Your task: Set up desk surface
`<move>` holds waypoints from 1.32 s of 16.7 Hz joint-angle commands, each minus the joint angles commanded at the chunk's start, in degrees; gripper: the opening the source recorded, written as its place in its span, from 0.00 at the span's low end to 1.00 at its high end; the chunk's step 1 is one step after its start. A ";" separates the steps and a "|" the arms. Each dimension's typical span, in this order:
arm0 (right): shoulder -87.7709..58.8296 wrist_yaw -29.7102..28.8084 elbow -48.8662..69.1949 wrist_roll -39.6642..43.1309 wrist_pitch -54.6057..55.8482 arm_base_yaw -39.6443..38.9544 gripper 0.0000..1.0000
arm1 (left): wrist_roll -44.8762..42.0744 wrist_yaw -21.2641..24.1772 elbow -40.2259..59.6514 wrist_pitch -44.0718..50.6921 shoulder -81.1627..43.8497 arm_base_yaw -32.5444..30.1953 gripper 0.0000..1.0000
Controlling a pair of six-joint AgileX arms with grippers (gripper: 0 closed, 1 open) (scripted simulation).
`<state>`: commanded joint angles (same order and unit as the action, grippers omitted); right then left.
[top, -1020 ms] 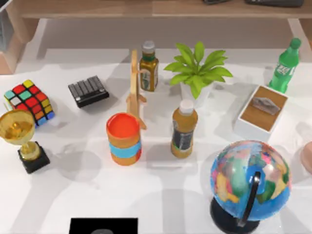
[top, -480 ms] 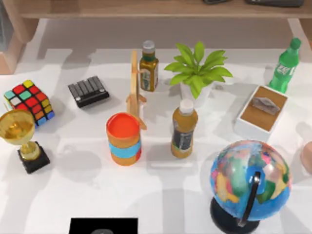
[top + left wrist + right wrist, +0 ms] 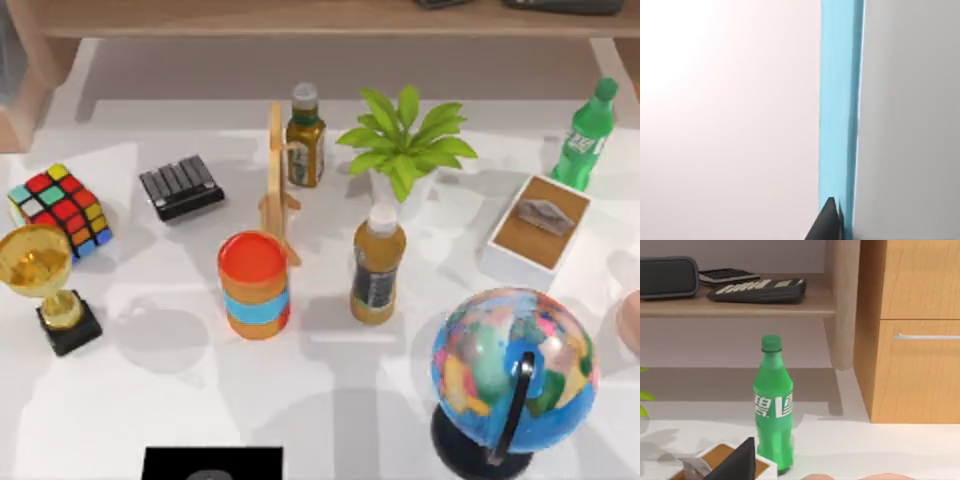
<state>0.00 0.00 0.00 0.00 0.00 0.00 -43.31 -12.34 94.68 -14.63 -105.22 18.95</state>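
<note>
White desk surface (image 3: 200,390) spans top view, crowded: globe (image 3: 513,365) front right, trophy (image 3: 45,285) left, green soda bottle (image 3: 586,135) far right. Jaw state of both grippers: cannot tell.

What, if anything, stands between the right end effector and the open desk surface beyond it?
The green bottle stands upright just ahead of the right end effector, beside the white tray at the table's right; the desk surface continues behind them to the wooden cabinet. The left end effector is by a blue strip.
</note>
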 joint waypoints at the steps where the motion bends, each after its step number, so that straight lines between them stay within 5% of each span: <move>1: 0.00 0.00 0.00 0.00 0.00 0.00 1.00 | -4.12 2.06 -3.76 -1.40 -0.45 3.64 0.00; 9: 0.00 0.00 0.00 0.00 0.00 0.00 1.00 | -35.61 21.23 -31.30 -11.87 -2.89 20.65 0.00; 17: 0.00 0.00 0.00 0.00 0.00 0.00 1.00 | -54.36 39.81 -41.42 -20.96 -1.51 13.66 0.00; 22: 0.00 0.00 0.00 0.00 0.00 0.00 1.00 | -56.39 43.04 -40.97 -22.29 -3.72 10.07 0.00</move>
<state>0.00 0.00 0.00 0.00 0.00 0.00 -99.70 30.70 53.71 -36.92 -108.95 29.02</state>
